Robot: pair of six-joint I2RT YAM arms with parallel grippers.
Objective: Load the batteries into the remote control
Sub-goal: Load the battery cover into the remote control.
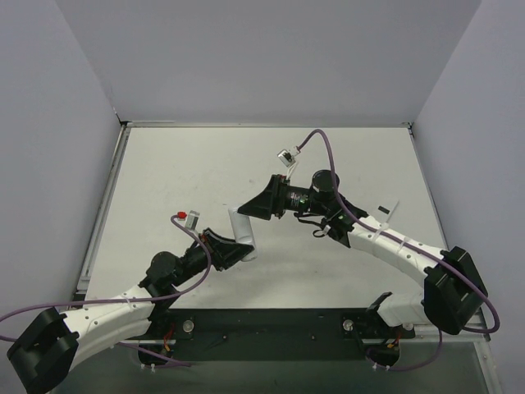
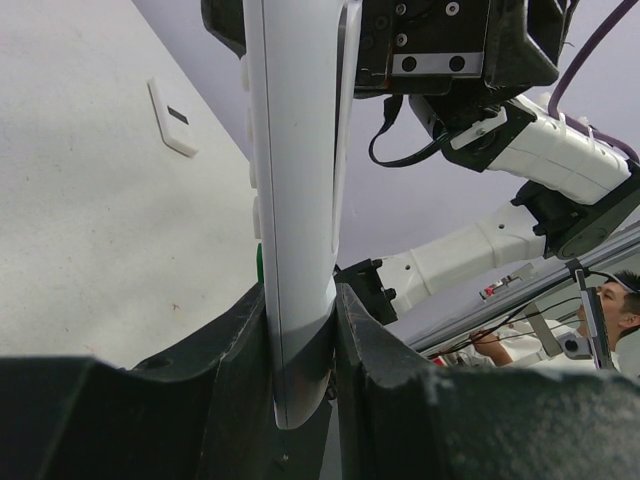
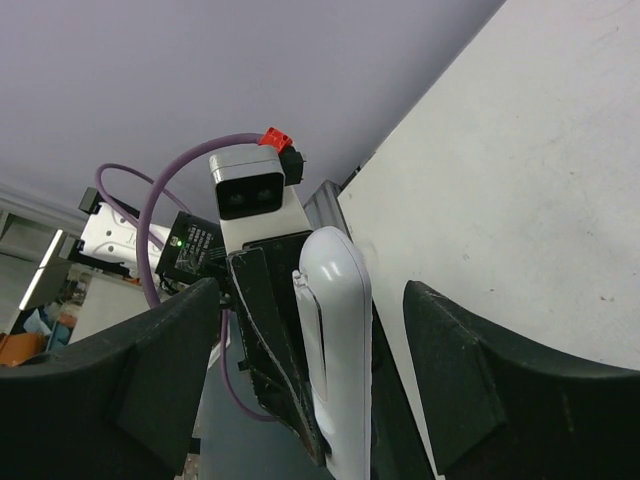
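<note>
In the top view, the left gripper (image 1: 232, 246) is reaching in from 7 o'clock. It is pinching the near end of the remote control (image 1: 240, 230), which is held up in the air above the middle of the table (image 1: 180, 172). The right gripper (image 1: 246, 208) is coming in from 4 o'clock, with its tips at the remote control's far end. A small white cover piece (image 1: 385, 210) is lying on the table at 3 o'clock from the remote control, well apart from it.

In the left wrist view, the black fingers (image 2: 235, 340) are clamping the remote control from both sides. It is showing edge-on, with its buttons bulging toward 9 o'clock. The right gripper's body is filling 12 o'clock. A person (image 2: 612, 305) is showing at 4 o'clock, beyond the table.

In the right wrist view, the right fingers (image 3: 130, 380) are standing spread wide, at 9 and 3 o'clock of the remote control's rounded end, and are not touching it.
</note>
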